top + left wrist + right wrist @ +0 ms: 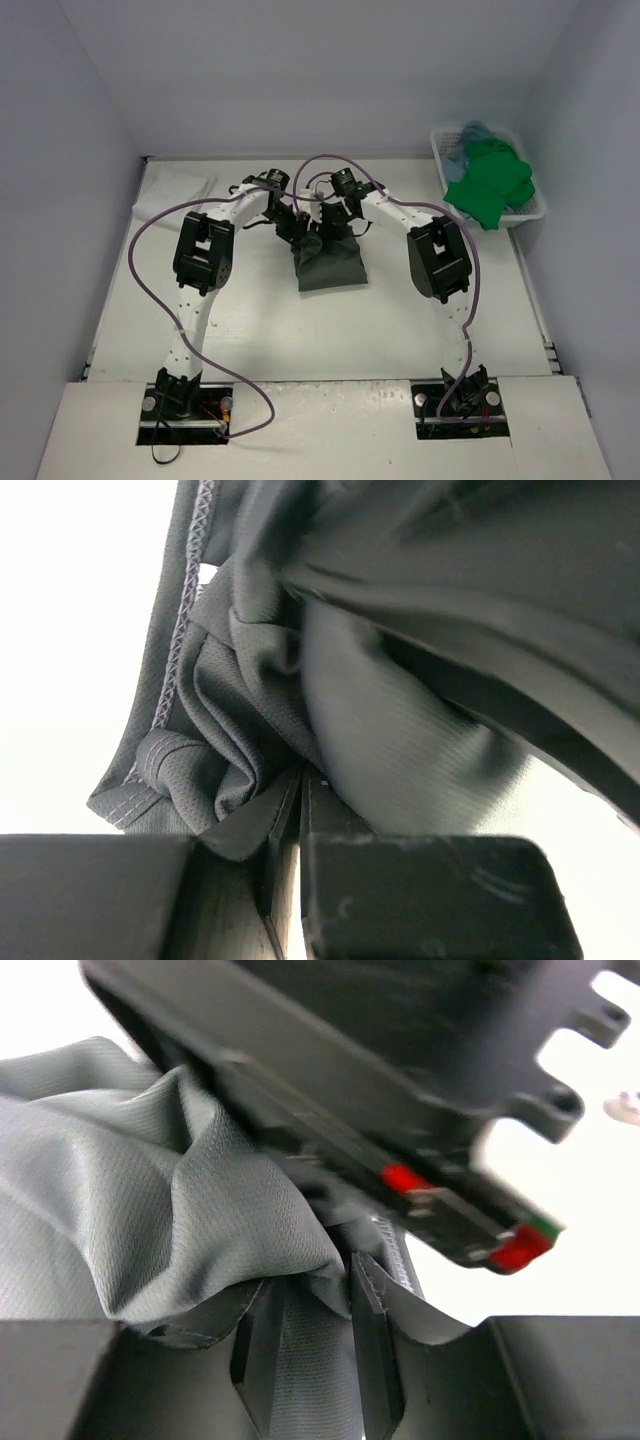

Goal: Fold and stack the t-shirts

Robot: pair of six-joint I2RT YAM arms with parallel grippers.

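At the frame's centre the dark grey t-shirt [328,262] is pinched by the pressed-together left gripper [302,778] — the right gripper [310,1300] is spread, with cloth lying slack between its jaws. If the shirt is pulled from one side only, the fold may be dragged askew.

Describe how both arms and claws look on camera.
The left arm and right arm have white links with black joint housings. A purple cable loops along each from base to wrist. The left claw and right claw have flat matte black fingers.
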